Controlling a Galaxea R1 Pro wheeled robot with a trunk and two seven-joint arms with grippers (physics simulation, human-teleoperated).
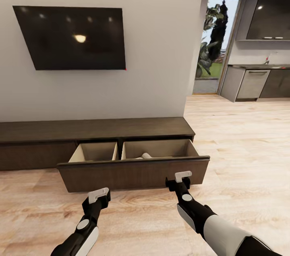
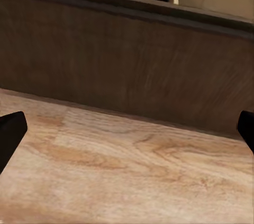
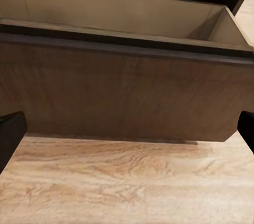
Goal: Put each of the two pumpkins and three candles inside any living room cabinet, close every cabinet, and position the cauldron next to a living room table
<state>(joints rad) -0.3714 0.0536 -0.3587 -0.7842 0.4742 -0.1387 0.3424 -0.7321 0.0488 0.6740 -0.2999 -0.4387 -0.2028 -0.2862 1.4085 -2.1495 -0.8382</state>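
Though pulled open, cabinet (image 1: pixel 133 173) drawer half-hides a pale candle (image 1: pixel 146 155).

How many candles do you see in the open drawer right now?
1, partly visible: a pale candle lying in the right compartment of the pulled-out drawer. The drawer front hides the compartment floors, so more may sit out of sight.

Even, bright indoor render; daylight at the doorway (image 1: pixel 213 42). Ceiling lights glare as spots on the TV (image 1: pixel 74 37). Wrist views soft, slightly blurred.
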